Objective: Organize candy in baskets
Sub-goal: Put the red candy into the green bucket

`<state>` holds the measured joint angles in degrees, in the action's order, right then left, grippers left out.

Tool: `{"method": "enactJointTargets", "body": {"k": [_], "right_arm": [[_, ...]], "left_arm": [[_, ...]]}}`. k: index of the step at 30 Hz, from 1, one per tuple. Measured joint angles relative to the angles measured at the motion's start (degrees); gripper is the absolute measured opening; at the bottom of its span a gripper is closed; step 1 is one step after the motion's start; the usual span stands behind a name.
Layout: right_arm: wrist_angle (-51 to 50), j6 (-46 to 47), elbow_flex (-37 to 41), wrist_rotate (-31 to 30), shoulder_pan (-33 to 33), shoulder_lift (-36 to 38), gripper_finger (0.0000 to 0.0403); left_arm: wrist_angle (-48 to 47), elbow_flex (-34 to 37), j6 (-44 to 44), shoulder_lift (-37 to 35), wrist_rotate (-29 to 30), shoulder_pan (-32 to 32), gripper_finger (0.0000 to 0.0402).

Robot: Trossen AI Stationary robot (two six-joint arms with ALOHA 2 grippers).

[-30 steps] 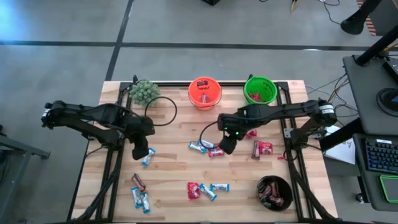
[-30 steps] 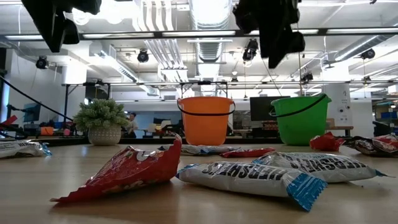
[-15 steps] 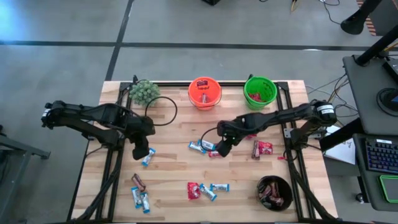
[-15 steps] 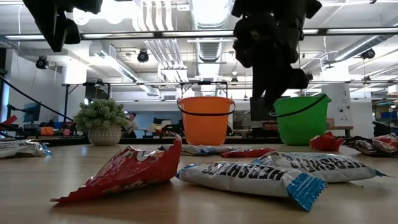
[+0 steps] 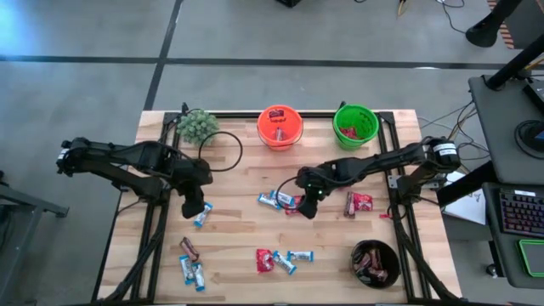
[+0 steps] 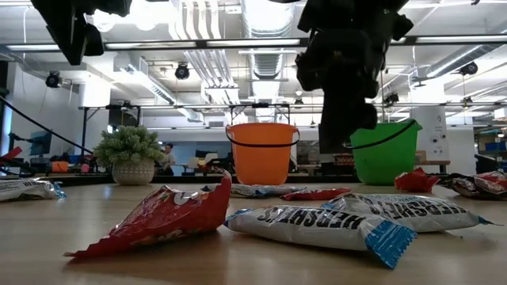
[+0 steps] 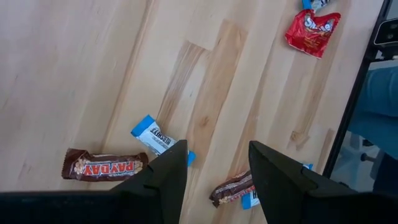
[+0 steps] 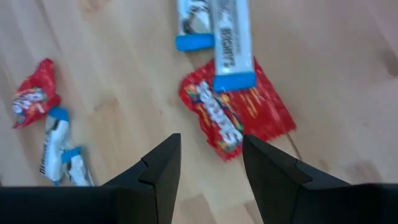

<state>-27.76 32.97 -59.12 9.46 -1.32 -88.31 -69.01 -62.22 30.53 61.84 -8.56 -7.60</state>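
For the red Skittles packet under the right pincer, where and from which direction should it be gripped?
Best from straight above, fingers closing across the flat red Skittles packet's bare lower half. It lies flat on the wooden table, and a blue-and-white Hershey's bar overlaps its upper end. The open right pincer hangs just short of it.

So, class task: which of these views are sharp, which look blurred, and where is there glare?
High view: evenly lit, sharp. Low view: bright ceiling lights glare; the red candy wrapper up front looks soft. Right wrist view: the red packet is slightly blurred. Left wrist view: sharp, the brown bar readable.
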Motion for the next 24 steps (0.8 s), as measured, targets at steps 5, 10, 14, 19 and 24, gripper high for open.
{"method": "enactJointTargets", "body": {"k": [5,10,14,19,24], "right_arm": [[2.4,-5.5,0.5,0.2,0.9,-1.8,0.0162],[2.4,-10.5,-1.2,0.9,1.8,-5.6,0.0162],[2.5,-14.8,-3.4,1.1,1.7,-7.8,0.0162],[1.9,-17.7,-4.8,1.1,1.7,-10.1,0.0162],[0.6,-20.2,-5.0,1.1,1.7,-12.4,0.0162]], "left_arm": [[0.1,0.0,0.0,0.0,0.0,0.0,0.0153],[0.3,0.0,0.5,0.0,-0.1,0.0,0.0153],[0.5,0.0,0.5,0.0,-0.1,0.0,0.0153],[0.6,0.0,0.6,0.1,-0.1,0.0,0.0153],[0.7,0.0,1.4,0.1,-0.1,0.0,0.0153]]}}
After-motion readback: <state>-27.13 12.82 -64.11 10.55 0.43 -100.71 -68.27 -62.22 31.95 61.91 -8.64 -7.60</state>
